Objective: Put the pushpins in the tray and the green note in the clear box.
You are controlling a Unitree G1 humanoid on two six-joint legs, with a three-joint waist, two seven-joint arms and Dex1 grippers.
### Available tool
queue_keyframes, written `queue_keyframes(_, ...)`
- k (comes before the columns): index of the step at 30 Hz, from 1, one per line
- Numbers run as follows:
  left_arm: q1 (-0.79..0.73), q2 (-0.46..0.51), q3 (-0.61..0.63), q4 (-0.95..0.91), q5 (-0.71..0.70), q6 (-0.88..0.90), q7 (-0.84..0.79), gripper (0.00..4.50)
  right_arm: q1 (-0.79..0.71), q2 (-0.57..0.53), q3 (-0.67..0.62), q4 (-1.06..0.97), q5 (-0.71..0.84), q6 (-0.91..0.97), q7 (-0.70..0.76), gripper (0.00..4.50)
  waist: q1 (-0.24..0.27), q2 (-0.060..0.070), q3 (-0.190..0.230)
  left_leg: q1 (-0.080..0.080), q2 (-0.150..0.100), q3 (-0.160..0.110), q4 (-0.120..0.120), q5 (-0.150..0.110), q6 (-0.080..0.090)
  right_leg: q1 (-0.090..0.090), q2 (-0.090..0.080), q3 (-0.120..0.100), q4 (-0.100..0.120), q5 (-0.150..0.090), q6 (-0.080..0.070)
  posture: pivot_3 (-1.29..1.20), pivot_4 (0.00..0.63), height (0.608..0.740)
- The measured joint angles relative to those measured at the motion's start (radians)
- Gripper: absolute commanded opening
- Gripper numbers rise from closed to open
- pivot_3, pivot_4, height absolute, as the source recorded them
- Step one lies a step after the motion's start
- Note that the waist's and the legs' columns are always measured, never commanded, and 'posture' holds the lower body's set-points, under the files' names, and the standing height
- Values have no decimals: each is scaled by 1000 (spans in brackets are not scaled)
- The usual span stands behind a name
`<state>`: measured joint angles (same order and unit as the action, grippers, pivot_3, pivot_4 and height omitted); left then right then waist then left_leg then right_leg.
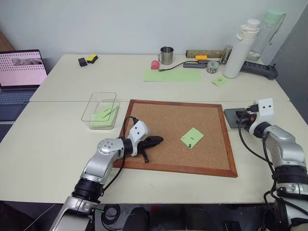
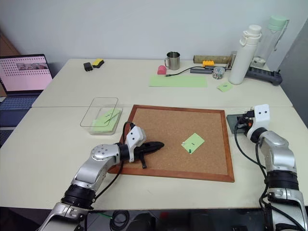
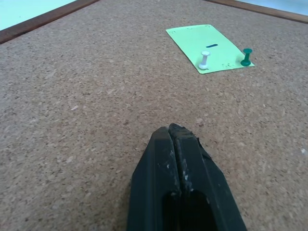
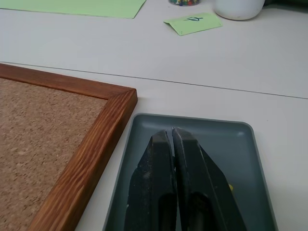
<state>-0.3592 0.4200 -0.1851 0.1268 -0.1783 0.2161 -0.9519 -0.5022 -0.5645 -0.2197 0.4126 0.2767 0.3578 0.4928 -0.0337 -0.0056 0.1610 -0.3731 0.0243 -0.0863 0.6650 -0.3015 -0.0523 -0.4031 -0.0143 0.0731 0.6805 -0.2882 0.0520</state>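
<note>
A light-green note (image 1: 192, 137) lies on the cork board (image 1: 163, 115), right of its middle. In the left wrist view a white pushpin (image 3: 204, 59) and a green pushpin (image 3: 247, 57) stand in the note (image 3: 211, 48). My left gripper (image 1: 160, 140) is shut and empty, low over the board's left part, pointing at the note. My right gripper (image 4: 171, 132) hovers over the grey tray (image 4: 240, 144), which sits beside the board's right edge. Its fingers are pressed almost together with nothing seen between them. A small yellow speck (image 4: 231, 186) lies in the tray beside one finger. The clear box (image 1: 91, 108) stands left of the board with green paper (image 1: 104, 115) inside.
Along the back of the table are a long green sheet (image 1: 172, 75), a small green scrap (image 1: 219, 81), a metal mug (image 1: 166, 55), a jar of pins (image 1: 212, 66), a white bottle (image 1: 243, 48) and a power strip (image 1: 262, 70). A laptop (image 1: 21, 70) stands at the far left.
</note>
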Motion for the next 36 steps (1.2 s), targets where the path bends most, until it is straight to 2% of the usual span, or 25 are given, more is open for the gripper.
queue_keyframes(5,4,3,0,-6,-1,3,1,0,-19,-3,-6,62,-1,-45,10,1674,0,0,0,0,0,0,0,0,0,0,0,0,0,0,0,0,150,740)
queue_keyframes(12,4,4,1,-11,-1,11,3,0,-8,-6,-33,31,23,-66,55,1674,0,0,0,0,0,0,0,0,0,0,0,0,0,0,0,0,150,740)
queue_keyframes(15,5,4,0,-12,-2,13,2,0,74,-9,-29,-133,67,-49,119,1674,1,0,0,-1,1,0,0,0,0,0,0,-1,0,0,0,0,150,740)
queue_keyframes(18,8,8,1,-13,-3,12,2,0,203,-17,28,-356,109,-9,211,1674,1,1,-1,0,1,0,0,0,0,1,0,-1,0,0,0,0,150,740)
queue_keyframes(25,5,13,-2,-9,-3,11,-1,0,353,-2,151,-631,179,66,293,1674,1,1,-1,0,1,0,0,0,0,1,1,-1,0,0,0,0,150,740)
queue_keyframes(31,2,13,-3,-8,-3,14,-3,0,371,68,262,-674,163,84,279,1674,1,1,-1,1,1,0,0,0,0,1,1,-1,0,0,0,0,150,740)
queue_keyframes(36,2,13,-3,-9,-3,16,-5,0,355,94,328,-637,87,62,257,1674,1,1,-1,1,1,0,0,0,0,1,2,-1,0,0,0,0,150,740)
